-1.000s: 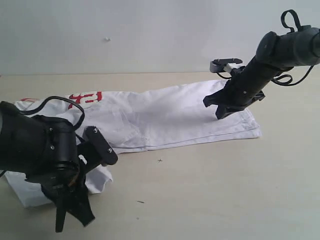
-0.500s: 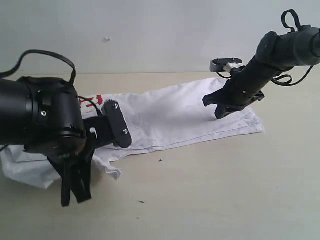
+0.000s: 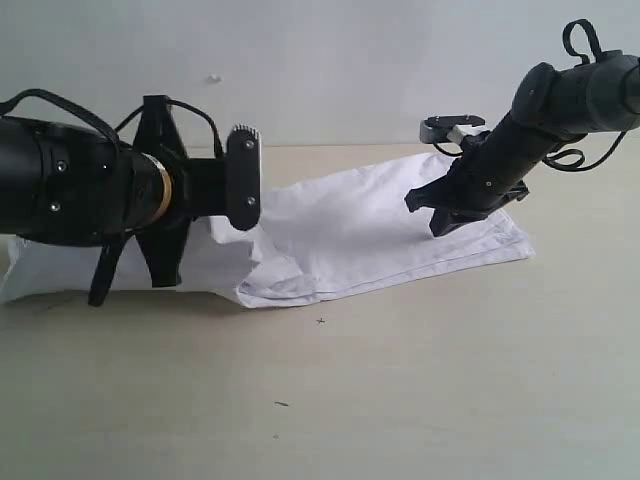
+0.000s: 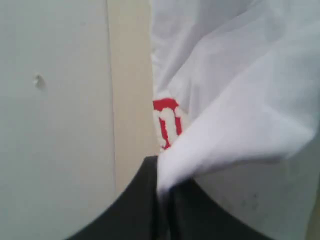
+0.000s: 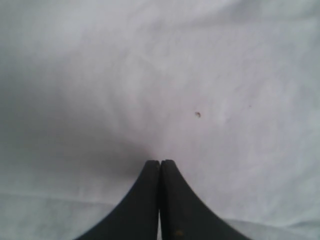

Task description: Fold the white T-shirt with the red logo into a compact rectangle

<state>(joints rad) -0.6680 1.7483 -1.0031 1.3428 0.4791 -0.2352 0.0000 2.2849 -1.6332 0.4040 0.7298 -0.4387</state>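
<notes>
At the logo (image 4: 167,122) end, left fingers (image 4: 137,210) clamped on the white T-shirt (image 3: 350,220) should lay it over evenly (right fingers (image 5: 145,200) together).

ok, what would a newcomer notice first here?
The bulky black left arm fills the exterior view's left, its left gripper pinching a fold of the white cotton T-shirt with red lettering. At the right, the closed right gripper points down onto the shirt's far end.
</notes>
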